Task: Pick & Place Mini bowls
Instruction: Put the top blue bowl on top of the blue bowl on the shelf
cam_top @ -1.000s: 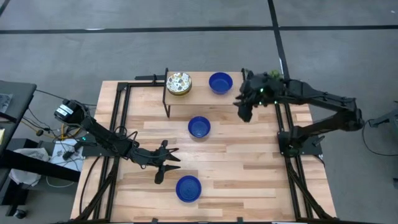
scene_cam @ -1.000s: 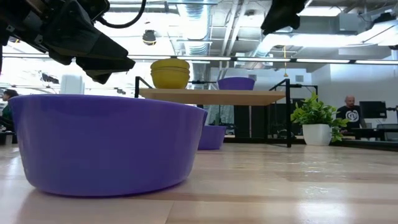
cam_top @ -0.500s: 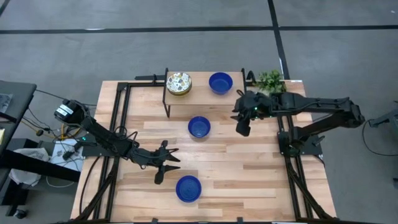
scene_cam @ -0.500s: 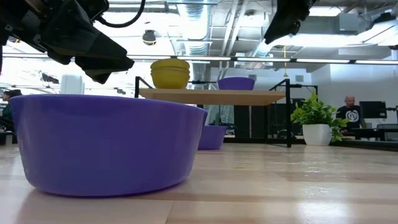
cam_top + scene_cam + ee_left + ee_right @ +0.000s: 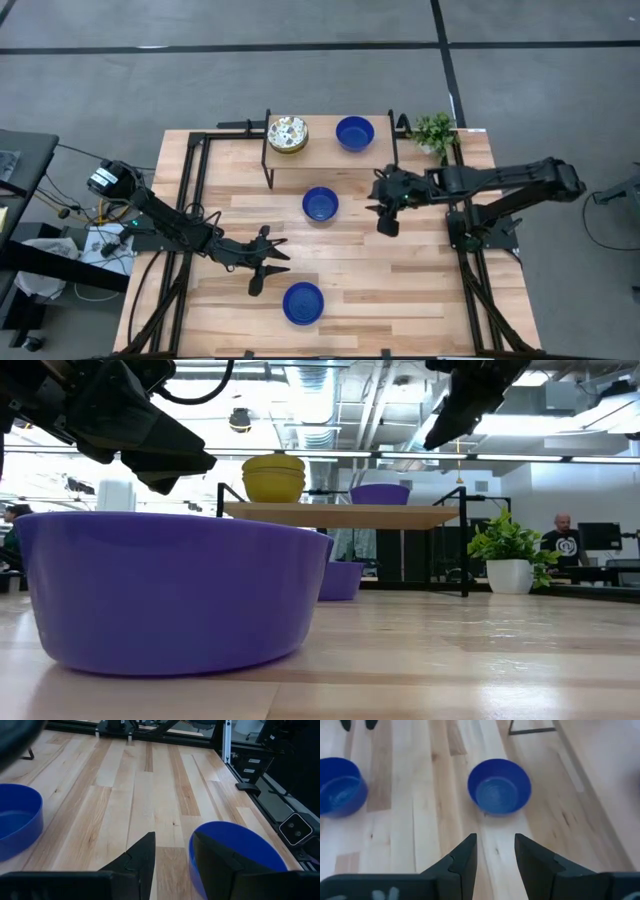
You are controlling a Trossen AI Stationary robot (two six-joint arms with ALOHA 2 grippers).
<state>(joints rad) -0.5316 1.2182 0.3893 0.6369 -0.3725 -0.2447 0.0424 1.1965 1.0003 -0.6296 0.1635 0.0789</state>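
Middle blue bowl (image 5: pixel 320 204) sits mid-table (image 5: pixel 400 270); another blue bowl (image 5: pixel 303 303) near the front edge, a third (image 5: pixel 354 132) on the shelf (image 5: pixel 320 148) beside the speckled stack (image 5: pixel 287 134). Right gripper (image 5: pixel 384 212) hangs just right of the middle bowl, fingers spread, empty. Left gripper (image 5: pixel 272 262) hovers behind and left of the front bowl, fingers apart.

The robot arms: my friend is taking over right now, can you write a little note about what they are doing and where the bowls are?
Left gripper: jaws open, empty, hovering behind and left of the near blue bowl.
Right gripper: jaws open, empty, in the air right of the middle blue bowl, facing it.
Bowls: speckled bowl stack and one blue bowl sit on the shelf at the table's far edge.
Done: those on the shelf, apparently.
Left: the two blue bowls on the table, probably to be picked up next.
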